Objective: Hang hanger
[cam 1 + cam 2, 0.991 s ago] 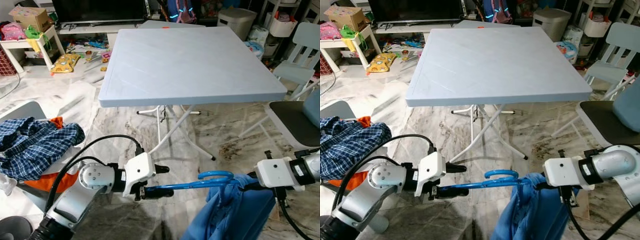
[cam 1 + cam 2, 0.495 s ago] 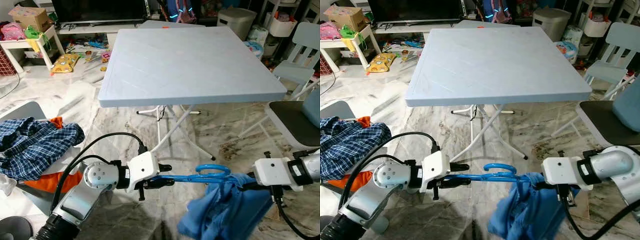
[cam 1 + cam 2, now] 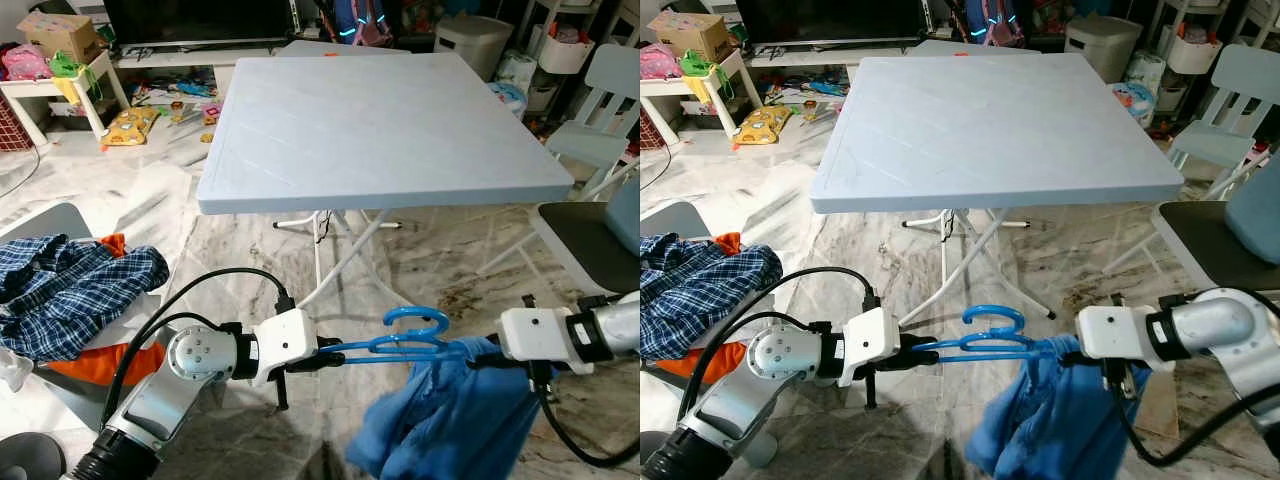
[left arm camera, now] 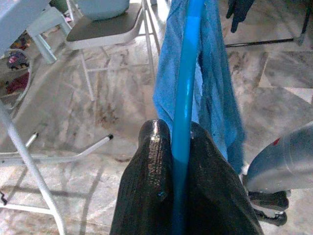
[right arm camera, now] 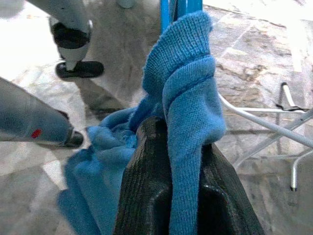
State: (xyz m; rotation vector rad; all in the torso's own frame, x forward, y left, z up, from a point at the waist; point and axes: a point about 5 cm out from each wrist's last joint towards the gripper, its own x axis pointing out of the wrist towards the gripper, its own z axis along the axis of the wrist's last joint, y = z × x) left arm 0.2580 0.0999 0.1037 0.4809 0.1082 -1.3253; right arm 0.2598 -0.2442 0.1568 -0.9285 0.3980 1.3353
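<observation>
Blue plastic hanger (image 3: 400,340) is strung level between your two arms, low over the marble floor (image 3: 250,250) just in front of the folding table (image 3: 380,120), hook up. Left to right: plaid shirt (image 3: 70,285) piled on a seat at far left, well apart from the work. Left gripper (image 4: 181,196) is clamped on one hanger arm; wrist view shows both fingers (image 4: 149,186) pinched flat against the bar, so that end is fixed. Mid-span, the hook (image 3: 415,320) stands free. Right gripper (image 5: 183,196) is closed on a fold of the blue knit garment (image 3: 450,420), at the hanger's far end; cloth bulges out from between the jaws, rest hangs slack toward the floor. My read: left holds the frame steady while right works the garment along or over the shoulder, so hanging isn't started. No rail or rod in sight to hang on. Room: table edge sits above and ahead of the hook, its crossed legs (image 3: 350,260) right behind the hanger, grey chair (image 3: 590,240) close off the right arm. Free space is mostly up and toward you. Watch the dangling cloth dragging the floor or catching the table legs if you swing forward.
</observation>
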